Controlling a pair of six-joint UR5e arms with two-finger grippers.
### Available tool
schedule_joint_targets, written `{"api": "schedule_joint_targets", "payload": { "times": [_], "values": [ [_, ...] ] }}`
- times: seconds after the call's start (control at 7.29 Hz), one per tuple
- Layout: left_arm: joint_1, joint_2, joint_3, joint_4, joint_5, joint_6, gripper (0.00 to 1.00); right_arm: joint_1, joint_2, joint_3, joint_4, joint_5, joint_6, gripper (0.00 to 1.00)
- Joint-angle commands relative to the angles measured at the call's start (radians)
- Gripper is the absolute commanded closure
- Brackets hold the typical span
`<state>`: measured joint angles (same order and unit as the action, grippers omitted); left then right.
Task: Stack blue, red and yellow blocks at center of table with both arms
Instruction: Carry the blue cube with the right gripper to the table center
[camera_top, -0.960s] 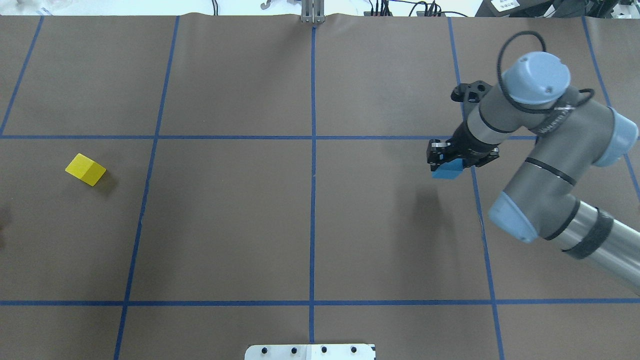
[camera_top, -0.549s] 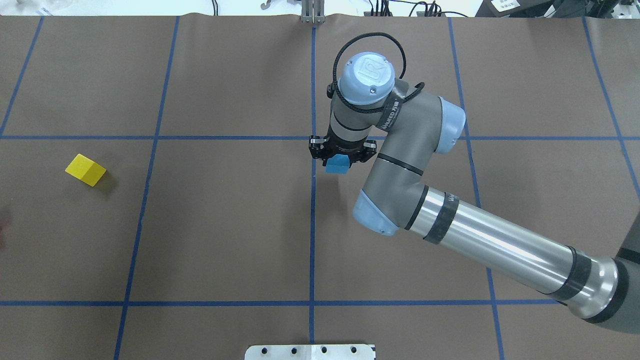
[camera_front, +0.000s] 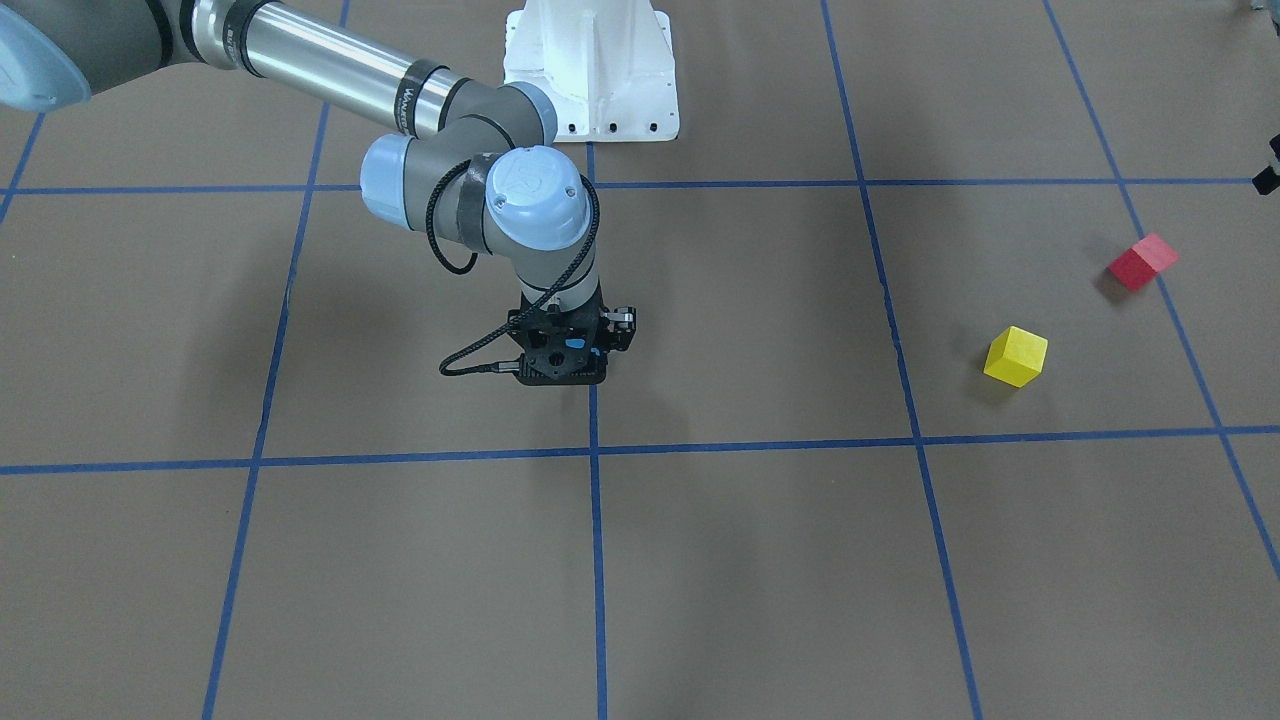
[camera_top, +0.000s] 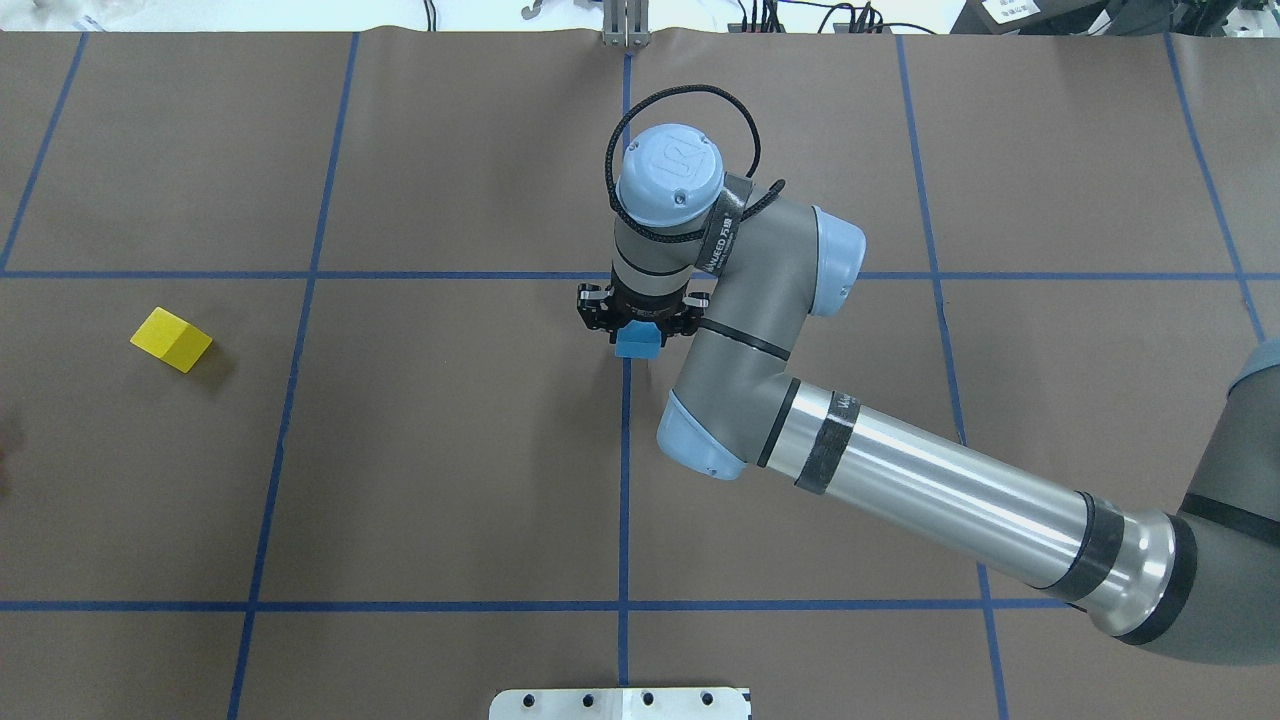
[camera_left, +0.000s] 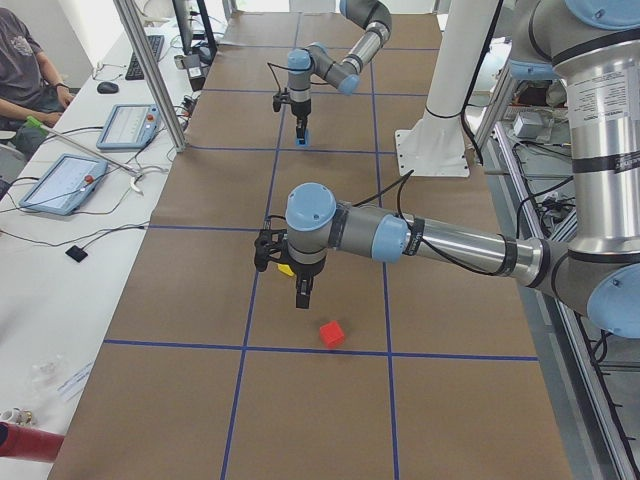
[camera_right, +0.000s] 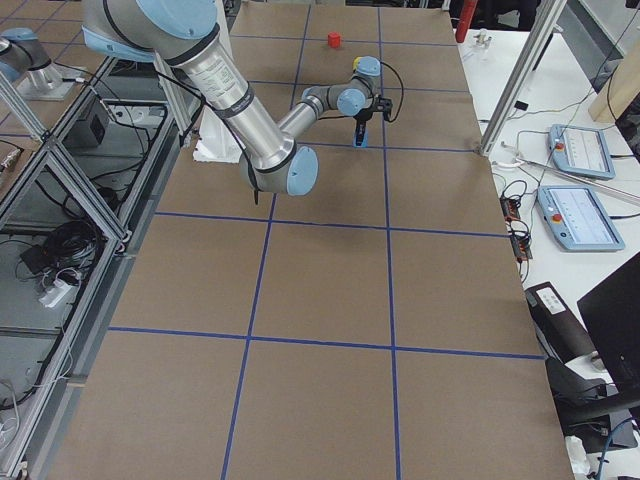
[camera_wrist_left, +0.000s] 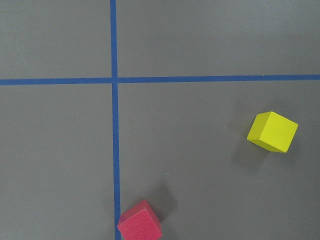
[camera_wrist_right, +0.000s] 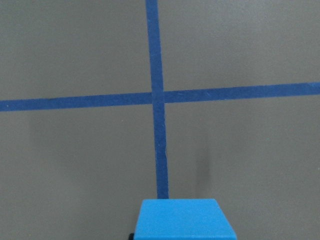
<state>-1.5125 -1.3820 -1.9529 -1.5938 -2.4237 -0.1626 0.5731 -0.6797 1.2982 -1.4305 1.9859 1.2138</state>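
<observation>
pinching blue block (camera_top: 637, 341) in right gripper (camera_top: 642, 320), low over the surface's (camera_top: 450, 450) centre tape line, cube faces square to the tape. far off: yellow block (camera_top: 171, 339) and red block (camera_front: 1142, 262) lying apart near left gripper (camera_left: 303, 292), which is empty, how far open impossible to tell.

Brown paper covered the bench (camera_top: 450, 480), and we saw blue tape lines (camera_top: 625, 500) dividing it into a grid. Along one side ran a white side table (camera_left: 30, 330) carrying two tablets (camera_left: 62, 182), a keyboard (camera_left: 142, 55) and a mouse (camera_left: 108, 87). An aluminium post (camera_left: 150, 70) rose beside them, and a person (camera_left: 22, 60) sat at the far end.
</observation>
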Motion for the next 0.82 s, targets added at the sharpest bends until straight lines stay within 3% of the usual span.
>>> {"api": "schedule_joint_targets", "payload": {
  "times": [0.0,0.69],
  "values": [
    [0.000,-0.003,0.003,0.000,0.000,0.000,0.00,-0.018,0.017,-0.040,0.019,-0.030,0.001,1.00],
    [0.000,-0.008,0.009,0.002,0.000,-0.003,0.00,-0.018,0.025,-0.065,0.019,-0.030,0.001,1.00]
  ]
}}
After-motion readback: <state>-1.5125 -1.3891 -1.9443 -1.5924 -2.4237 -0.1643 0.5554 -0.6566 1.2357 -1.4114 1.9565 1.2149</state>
